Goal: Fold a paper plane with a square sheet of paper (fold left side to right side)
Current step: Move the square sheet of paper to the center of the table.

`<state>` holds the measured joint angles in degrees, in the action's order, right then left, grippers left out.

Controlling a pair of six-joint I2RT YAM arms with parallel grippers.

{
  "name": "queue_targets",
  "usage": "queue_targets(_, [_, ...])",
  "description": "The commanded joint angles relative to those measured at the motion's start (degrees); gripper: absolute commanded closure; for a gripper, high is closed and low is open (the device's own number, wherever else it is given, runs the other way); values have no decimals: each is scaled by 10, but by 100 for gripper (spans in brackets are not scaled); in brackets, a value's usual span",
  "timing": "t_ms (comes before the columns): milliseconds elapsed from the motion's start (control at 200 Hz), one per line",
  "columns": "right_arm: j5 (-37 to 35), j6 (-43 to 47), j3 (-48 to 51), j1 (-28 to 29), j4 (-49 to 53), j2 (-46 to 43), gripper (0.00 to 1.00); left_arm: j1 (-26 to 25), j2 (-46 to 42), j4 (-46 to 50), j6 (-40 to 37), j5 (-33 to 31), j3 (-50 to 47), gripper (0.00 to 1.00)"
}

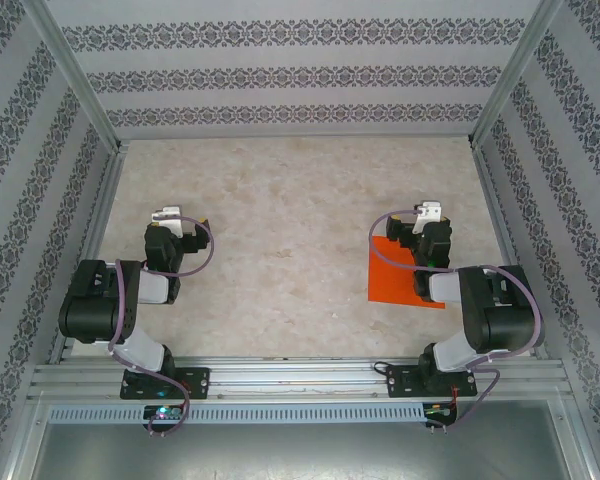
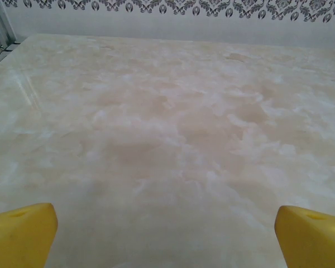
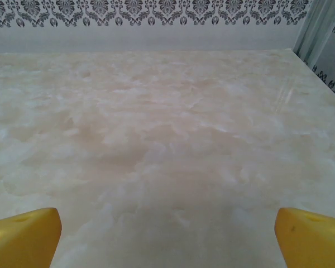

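The square sheet of paper (image 1: 390, 280), bright orange-red, lies flat on the table at the right. The right arm stands over it and hides its right part. My right gripper (image 1: 429, 211) hangs just beyond the sheet's far edge. In the right wrist view it (image 3: 167, 237) is open, its yellow fingertips (image 3: 22, 237) wide apart over bare table. My left gripper (image 1: 167, 214) hovers over the table's left side, far from the sheet. It (image 2: 167, 240) is open too, with nothing between its yellow fingertips (image 2: 19, 234). The paper plane is out of view.
The marble-patterned table (image 1: 280, 230) is walled by patterned panels at the back (image 1: 300, 75) and on both sides. An aluminium rail (image 1: 300, 375) with both arm bases runs along the near edge.
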<state>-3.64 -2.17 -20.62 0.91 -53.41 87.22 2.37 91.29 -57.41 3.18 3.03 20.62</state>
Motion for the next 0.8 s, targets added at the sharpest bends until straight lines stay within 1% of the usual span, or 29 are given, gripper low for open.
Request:
queue_targets(0, [-5,0,-6,4,-13,4,2,3,-1,1,-9,8,0,0])
queue_targets(794, [-2,-2,-7,2,-13,5,2,3,-1,7,-9,6,3,0])
